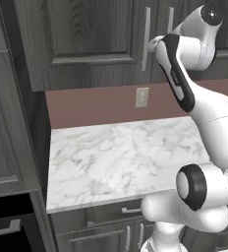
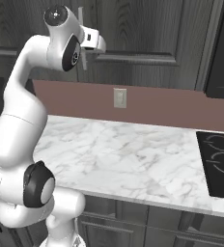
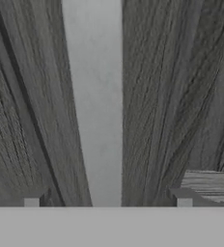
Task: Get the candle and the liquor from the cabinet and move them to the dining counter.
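The dark grey wood-grain wall cabinet hangs above a maroon backsplash with its panelled doors shut. Long silver bar handles stand upright near the door edges. In the hand view one handle runs as a pale strip down the grained door.

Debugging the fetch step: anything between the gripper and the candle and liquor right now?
Yes: the cabinet doors are closed, so neither item is visible. The open gripper is at the door's silver bar handle, which runs between its fingertips.
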